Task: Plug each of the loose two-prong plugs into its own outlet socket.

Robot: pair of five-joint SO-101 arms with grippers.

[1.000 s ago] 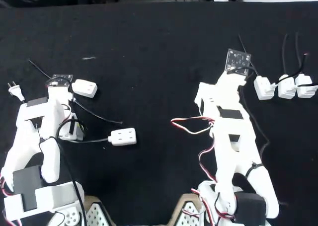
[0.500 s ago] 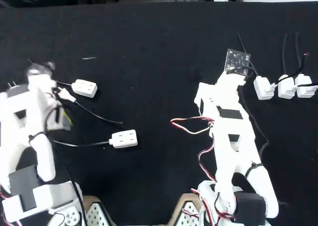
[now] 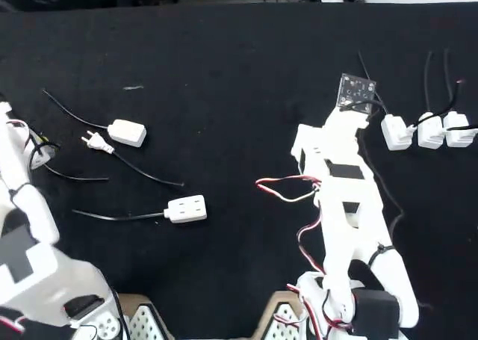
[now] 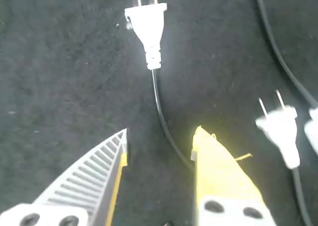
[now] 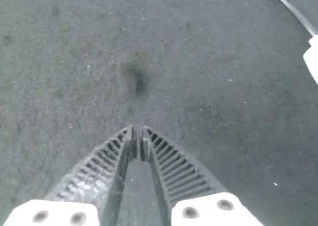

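White plug (image 4: 146,25) lies just ahead of the parted left end effector (image 4: 160,136) at the worktop's (image 3: 239,71) left edge; right end effector (image 5: 137,135) pressed together

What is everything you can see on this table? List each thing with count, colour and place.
outlet sockets: two, white, table's left half.
loose plugs: two, white on black cords, one beside the farther socket, one ahead of the left gripper.
corded blocks: three, white, a row at the far right.
table cloth: one, black, under everything.
left gripper: one, white and yellow, open over a plug's cord.
right gripper: one, white, shut over bare cloth.
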